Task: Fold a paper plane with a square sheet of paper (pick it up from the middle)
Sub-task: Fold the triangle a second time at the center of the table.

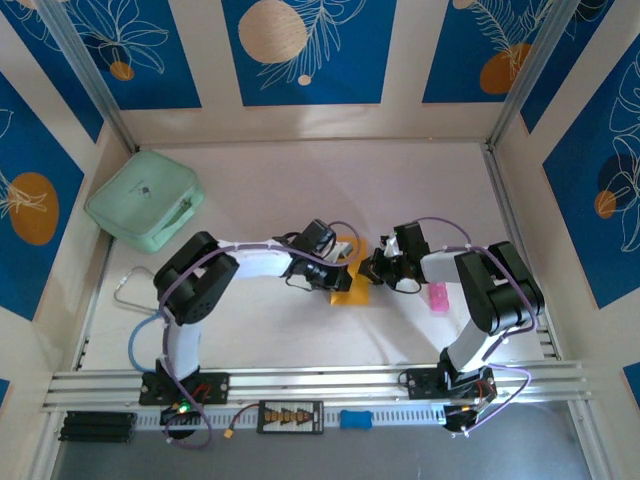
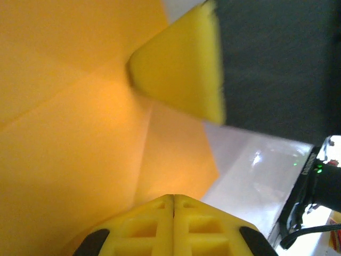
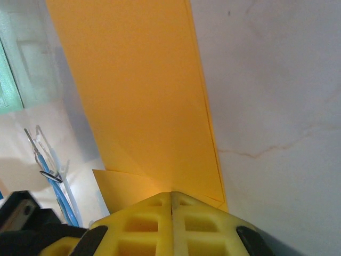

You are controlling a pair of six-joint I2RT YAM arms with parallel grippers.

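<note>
Pressing the square sheet of paper [image 1: 350, 288], left fingers [image 2: 144, 226] and right fingers [image 3: 141, 224], mint-green case [image 1: 145, 200] closed

Overhead looks down; wrist cameras hug paper [image 2: 80, 160].

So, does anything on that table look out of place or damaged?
Nothing looks spilled or torn. The orange paper between the arms is creased, as folding would leave it. A small pink object lies loose beside the right arm, apart from the paper.
</note>
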